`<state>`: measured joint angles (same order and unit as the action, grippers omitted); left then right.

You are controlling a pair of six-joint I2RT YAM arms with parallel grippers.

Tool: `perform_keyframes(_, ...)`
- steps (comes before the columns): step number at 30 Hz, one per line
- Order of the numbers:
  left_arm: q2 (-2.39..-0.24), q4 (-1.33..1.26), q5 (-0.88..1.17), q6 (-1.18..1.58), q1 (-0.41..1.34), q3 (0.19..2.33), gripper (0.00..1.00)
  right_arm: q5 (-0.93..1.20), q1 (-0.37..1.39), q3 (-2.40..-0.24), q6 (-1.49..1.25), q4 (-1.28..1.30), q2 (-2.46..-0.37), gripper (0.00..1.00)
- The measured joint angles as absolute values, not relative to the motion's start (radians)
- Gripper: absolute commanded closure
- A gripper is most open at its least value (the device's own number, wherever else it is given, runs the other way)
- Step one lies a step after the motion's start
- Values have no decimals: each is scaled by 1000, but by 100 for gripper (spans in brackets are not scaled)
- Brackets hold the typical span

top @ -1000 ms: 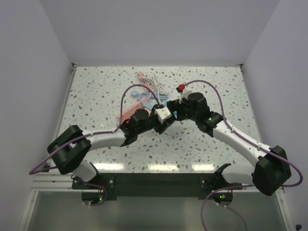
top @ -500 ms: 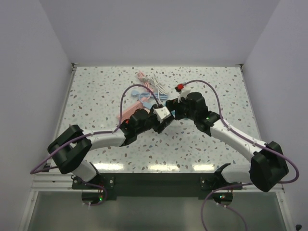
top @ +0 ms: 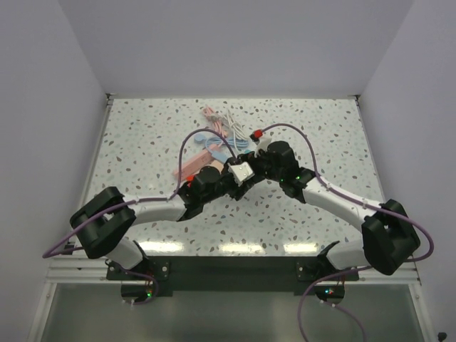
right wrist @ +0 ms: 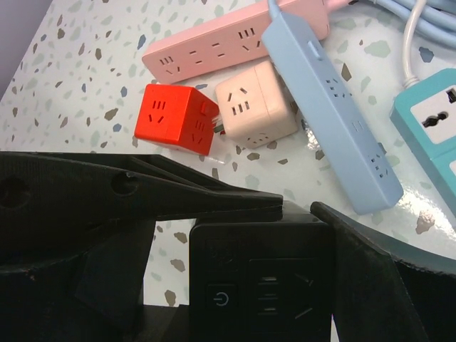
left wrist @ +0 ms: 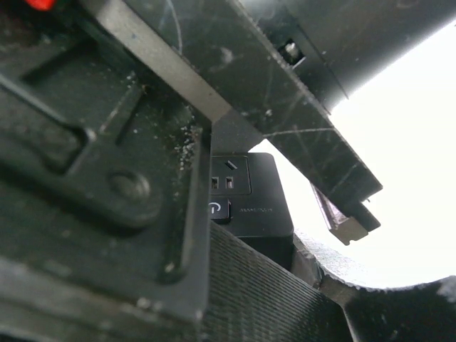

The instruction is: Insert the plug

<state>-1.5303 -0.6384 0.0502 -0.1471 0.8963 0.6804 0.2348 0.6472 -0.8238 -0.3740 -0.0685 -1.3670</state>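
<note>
Near the middle of the bench [top: 313, 128] the two arms meet nose to nose over one object. The right end effector [right wrist: 298, 210] has its fingers wide on both sides of the black cube adapter [right wrist: 260, 285], so I judge that it grips it. This cube has a power button and sockets on its face, and I take it to be the plug; its pins are hidden. The left end effector [top: 226, 178] is close against the same cube, but I cannot tell if it clamps it or only stands beside it. Just beyond lie a red cube [right wrist: 174, 117] right against a beige cube [right wrist: 255, 103], then a pink power strip [right wrist: 235, 39] and a blue power strip [right wrist: 328, 107]. To do this step well, only one end effector should carry the cube. It should hold the pins square to the chosen strip and press straight in without tilt, while the other arm steadies the strip.
</note>
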Motion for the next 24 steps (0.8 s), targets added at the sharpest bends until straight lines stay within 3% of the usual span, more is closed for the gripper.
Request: perform_keyframes(24,-1492,-678,44,-211,926,677,100,159,670,-807,-373,-1,-1248,3)
